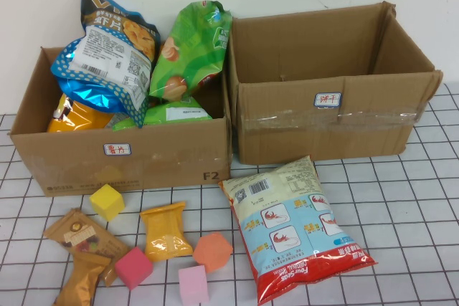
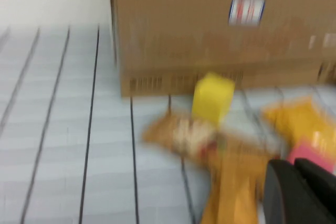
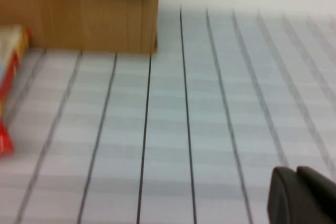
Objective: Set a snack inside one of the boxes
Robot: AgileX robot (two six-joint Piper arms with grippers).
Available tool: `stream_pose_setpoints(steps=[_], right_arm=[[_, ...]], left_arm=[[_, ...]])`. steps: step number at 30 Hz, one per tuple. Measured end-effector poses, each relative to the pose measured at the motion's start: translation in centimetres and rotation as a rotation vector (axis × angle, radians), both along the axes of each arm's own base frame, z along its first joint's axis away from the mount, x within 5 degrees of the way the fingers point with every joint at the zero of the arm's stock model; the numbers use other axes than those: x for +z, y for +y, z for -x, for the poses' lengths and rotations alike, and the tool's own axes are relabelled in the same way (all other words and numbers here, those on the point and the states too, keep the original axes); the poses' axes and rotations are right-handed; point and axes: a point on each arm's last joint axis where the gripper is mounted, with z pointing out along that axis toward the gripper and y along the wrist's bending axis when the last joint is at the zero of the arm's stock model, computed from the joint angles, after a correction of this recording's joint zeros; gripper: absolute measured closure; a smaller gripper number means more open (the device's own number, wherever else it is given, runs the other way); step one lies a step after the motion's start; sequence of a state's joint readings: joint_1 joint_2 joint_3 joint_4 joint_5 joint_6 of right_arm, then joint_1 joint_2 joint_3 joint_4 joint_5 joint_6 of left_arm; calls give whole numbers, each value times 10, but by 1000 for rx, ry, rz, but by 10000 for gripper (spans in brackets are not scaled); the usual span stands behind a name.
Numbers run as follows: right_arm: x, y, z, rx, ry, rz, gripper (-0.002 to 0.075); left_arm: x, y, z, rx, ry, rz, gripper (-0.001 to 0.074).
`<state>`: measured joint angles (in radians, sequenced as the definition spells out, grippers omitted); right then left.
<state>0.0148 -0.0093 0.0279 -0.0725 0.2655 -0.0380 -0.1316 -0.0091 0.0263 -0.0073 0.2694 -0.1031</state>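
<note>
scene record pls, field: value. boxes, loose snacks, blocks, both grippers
left box: holds several chip bags
right box: no contents in view
large snack bag: flat on table, in front of right box
small packets: yellow, two brown
blocks: yellow, orange, two pink
left gripper: shut, raised, short of the small packets
right gripper: shut, over bare table

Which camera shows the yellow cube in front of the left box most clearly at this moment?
The high view: the yellow cube sits sharp and whole on the table, just in front of the left box. The left wrist view shows the cube blurred. The right wrist view does not show it at all.
</note>
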Motion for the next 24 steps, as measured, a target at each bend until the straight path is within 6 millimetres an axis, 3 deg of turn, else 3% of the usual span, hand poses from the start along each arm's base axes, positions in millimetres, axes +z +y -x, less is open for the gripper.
stream_pose_setpoints(steps=[13, 24], right_arm=[[62, 4, 5, 43, -693, -39, 727], [68, 3, 8, 48, -764, -86, 727]], left_arm=[[60, 1, 6, -3, -672, 90, 738], [84, 3, 22, -4, -986, 132, 738]])
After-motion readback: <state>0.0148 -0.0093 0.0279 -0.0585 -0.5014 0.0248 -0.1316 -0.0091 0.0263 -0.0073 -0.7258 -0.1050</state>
